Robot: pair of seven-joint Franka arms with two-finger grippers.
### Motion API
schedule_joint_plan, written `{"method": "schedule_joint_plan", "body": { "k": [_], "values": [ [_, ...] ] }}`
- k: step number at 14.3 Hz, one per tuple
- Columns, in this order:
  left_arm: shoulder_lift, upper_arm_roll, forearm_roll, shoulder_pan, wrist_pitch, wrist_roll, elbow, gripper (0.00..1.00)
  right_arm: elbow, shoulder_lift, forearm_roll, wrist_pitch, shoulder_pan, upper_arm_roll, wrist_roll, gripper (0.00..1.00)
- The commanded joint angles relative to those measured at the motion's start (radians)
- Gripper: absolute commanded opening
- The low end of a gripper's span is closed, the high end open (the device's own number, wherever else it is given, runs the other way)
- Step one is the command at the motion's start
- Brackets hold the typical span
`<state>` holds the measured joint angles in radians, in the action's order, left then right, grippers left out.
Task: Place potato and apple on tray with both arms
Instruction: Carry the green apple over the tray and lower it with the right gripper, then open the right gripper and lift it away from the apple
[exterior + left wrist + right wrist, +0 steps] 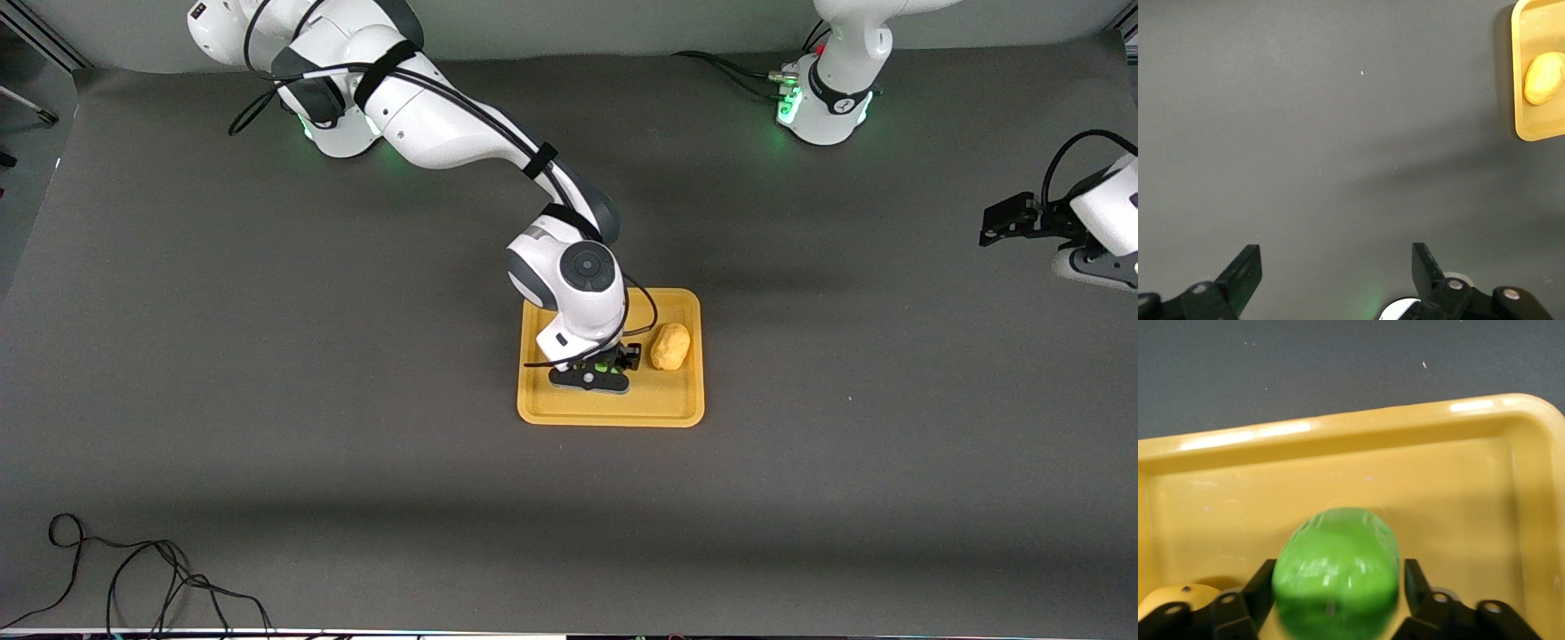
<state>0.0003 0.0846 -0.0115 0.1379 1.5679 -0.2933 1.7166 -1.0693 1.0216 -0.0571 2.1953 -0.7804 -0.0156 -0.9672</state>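
Note:
The yellow-orange tray lies mid-table. The potato rests in it, toward the left arm's end. My right gripper is low over the tray with the green apple between its fingers. In the right wrist view the apple is still dropping to the tray floor and looks smeared, and the fingers stand just off its sides, open. A bit of the potato shows beside it. My left gripper waits open and empty over bare table at the left arm's end. Its wrist view shows the tray and the potato.
A loose black cable lies at the table's edge nearest the front camera, toward the right arm's end. The two arm bases stand along the edge farthest from that camera. Dark grey mat surrounds the tray.

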Motion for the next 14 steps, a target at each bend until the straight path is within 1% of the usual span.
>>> {"method": "schedule_joint_plan", "body": {
  "k": [1,3,6,8,9,10,12,14],
  "values": [
    [0.02,0.007,-0.013,-0.003,-0.017,-0.012,-0.035,1.0,0.026,-0.038,-0.012,-0.057,-0.014,-0.012,-0.028,1.0],
    [0.017,0.009,-0.013,-0.001,-0.002,-0.012,-0.035,1.0,0.037,-0.092,-0.013,-0.162,-0.013,-0.012,-0.027,1.0],
    [0.004,0.007,-0.012,0.0,0.018,0.006,-0.011,1.0,0.037,-0.211,-0.012,-0.294,-0.005,-0.011,-0.018,1.0],
    [-0.014,0.009,-0.012,0.003,0.102,0.054,0.011,1.0,0.034,-0.302,-0.012,-0.389,0.003,-0.014,-0.013,1.0],
    [-0.014,0.009,-0.012,0.003,0.124,0.065,0.012,1.0,0.031,-0.345,-0.013,-0.441,0.009,-0.018,-0.011,1.0],
    [-0.014,0.007,-0.012,0.008,0.132,0.054,0.012,0.99,0.025,-0.385,-0.017,-0.491,0.032,-0.017,0.016,1.0],
    [-0.017,0.006,-0.018,0.008,0.127,0.045,0.023,0.99,-0.009,-0.483,-0.014,-0.621,0.096,-0.017,0.161,1.0],
    [-0.019,0.006,-0.016,0.008,0.138,0.045,0.038,0.99,-0.107,-0.596,-0.012,-0.654,0.173,-0.017,0.293,1.0]
  ]
}}
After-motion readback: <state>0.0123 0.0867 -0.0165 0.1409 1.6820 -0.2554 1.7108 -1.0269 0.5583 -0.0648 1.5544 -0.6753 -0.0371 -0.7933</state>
